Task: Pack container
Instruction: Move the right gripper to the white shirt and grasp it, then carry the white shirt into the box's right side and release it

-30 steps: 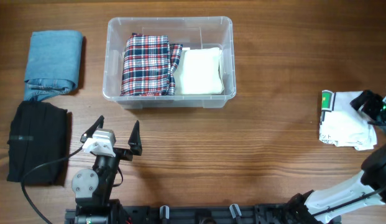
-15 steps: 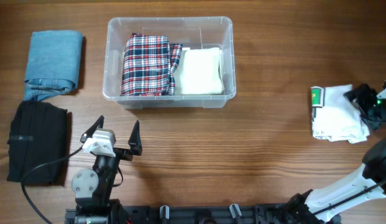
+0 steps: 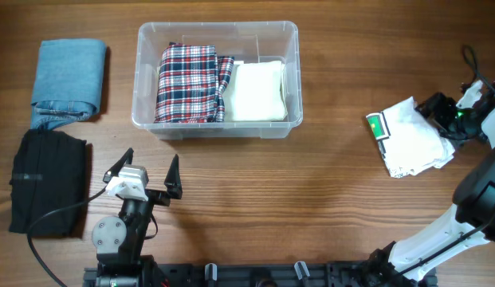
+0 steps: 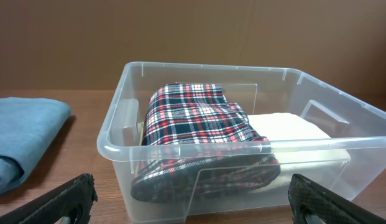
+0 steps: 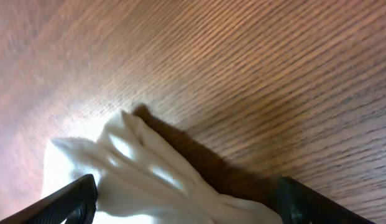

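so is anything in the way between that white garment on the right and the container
Nothing visible stands between them: only bare table separates the white garment from the container.

One bin is counted on the bench. Five garments are counted. Two are in the bin, a plaid one and a cream one. Two are at the left of the bench, a blue one and a black one. One white one is at the right. Two grippers are counted, the left gripper and the right gripper.
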Tool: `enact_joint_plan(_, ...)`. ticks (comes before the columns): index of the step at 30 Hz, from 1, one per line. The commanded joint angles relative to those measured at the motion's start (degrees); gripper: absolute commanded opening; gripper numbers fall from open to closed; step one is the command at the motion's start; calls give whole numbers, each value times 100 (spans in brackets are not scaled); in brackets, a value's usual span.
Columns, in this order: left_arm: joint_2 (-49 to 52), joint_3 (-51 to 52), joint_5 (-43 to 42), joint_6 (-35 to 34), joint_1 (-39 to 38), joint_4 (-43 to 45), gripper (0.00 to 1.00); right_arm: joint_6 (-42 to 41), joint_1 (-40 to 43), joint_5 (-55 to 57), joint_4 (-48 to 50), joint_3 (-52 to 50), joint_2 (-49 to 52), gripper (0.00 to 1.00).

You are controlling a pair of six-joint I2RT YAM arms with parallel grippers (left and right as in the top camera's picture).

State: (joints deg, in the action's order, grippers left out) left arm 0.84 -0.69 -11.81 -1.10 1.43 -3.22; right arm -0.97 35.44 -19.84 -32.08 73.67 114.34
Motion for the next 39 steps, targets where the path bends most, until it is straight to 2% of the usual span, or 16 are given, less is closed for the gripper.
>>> enact_joint_plan(1, -31, 35, 33, 70, -31, -7, 100, 1178, 20, 745, -197, 142, 118, 92)
enact_joint_plan(4, -31, 35, 35, 70, -31, -7, 100, 1641, 20, 737, -332, 142, 118, 82)
enact_joint_plan(5, -31, 35, 35, 70, -31, -7, 100, 1641, 20, 686, -372, 142, 118, 71)
enact_joint_plan(7, -31, 35, 33, 70, -31, -7, 100, 1641, 20, 411, -404, 142, 118, 40)
enact_joint_plan(8, -31, 35, 35, 70, -31, -7, 100, 1641, 17, 278, -428, 142, 118, 33)
enact_joint_plan(10, -31, 35, 35, 70, -31, -7, 100, 1576, 9, -96, -461, 142, 118, 22)
enact_joint_plan(14, -31, 35, 33, 70, -33, -7, 100, 1349, -2, -601, -391, 142, 118, 10)
enact_joint_plan(17, -31, 35, 33, 70, -31, -7, 100, 1078, -2, -726, -356, 153, 116, 4)
enact_joint_plan(21, -31, 35, 35, 70, -31, -7, 100, 450, -50, -1593, -337, 533, 44, 4)
enact_joint_plan(23, -31, 35, 33, 70, -31, -7, 100, -70, -280, -1633, -264, 822, -225, 4)
enact_joint_plan(27, -31, 35, 35, 68, -31, -7, 100, -140, -975, -1572, -455, 1392, -798, 4)
enact_joint_plan(31, -31, 35, 35, 70, -33, -7, 100, -610, -1832, -1176, -461, 1611, -1519, 4)
enact_joint_plan(34, -31, 35, 35, 70, -31, -7, 100, -1224, -2468, -636, -442, 1613, -2092, 4)
enact_joint_plan(39, -31, 35, 33, 70, -31, -7, 100, -3001, -3392, -306, -48, 1611, -2874, 4)
